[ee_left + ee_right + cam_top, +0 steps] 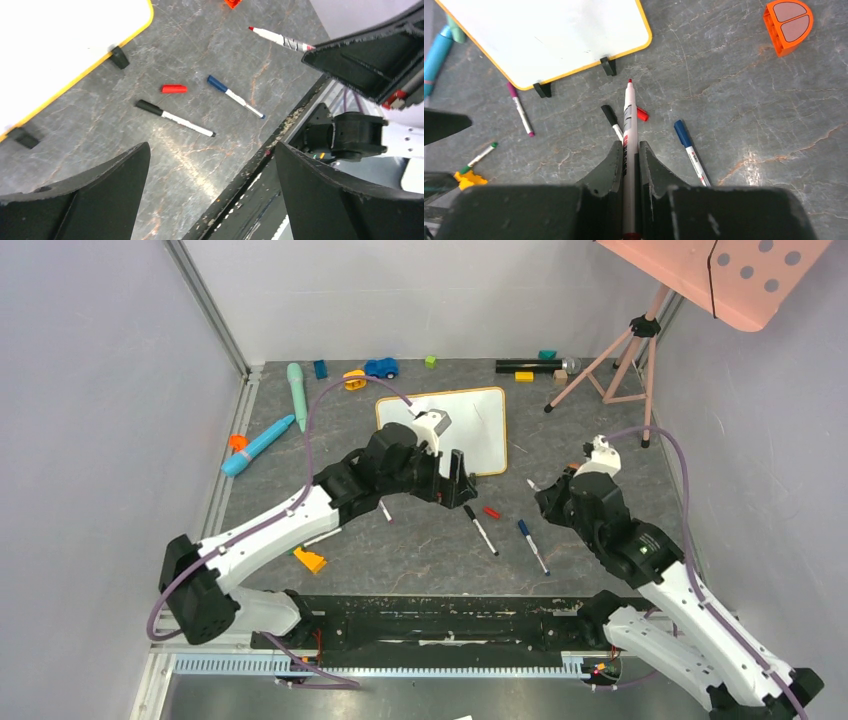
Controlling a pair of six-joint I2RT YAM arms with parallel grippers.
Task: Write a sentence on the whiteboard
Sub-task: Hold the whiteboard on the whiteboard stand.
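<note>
Whiteboard [480, 430] is standing propped up on the grey, stone-patterned table [420, 550], toward the far middle. We are seeing its thin orange frame, with two black clip feet along the edge nearest the arms. Its face is showing plain white in all three views.

We are finding the left gripper [458, 480] hanging just off that near edge, its jaws spread wide and holding nothing. Through its wrist camera we are looking down between the two fingers at the table and the black base rail.

We are watching the right gripper [630, 150] clamping a red-tipped marker [629, 115] lengthwise between its closed fingers. The marker is uncapped, its tip pointing toward the clip foot nearer the right arm but stopping short of the frame. How high the tip is sitting above the table we cannot tell.

Between the two grippers three loose things are lying close together: a black-capped marker [172, 117], a small red cap [174, 89] just beside it, and a blue-capped marker [235, 96] a little farther toward the right arm. We are also spotting a purple-capped marker [520, 107] near the whiteboard's other foot — and an orange block [789, 25] well off to the right in the right wrist view.
</note>
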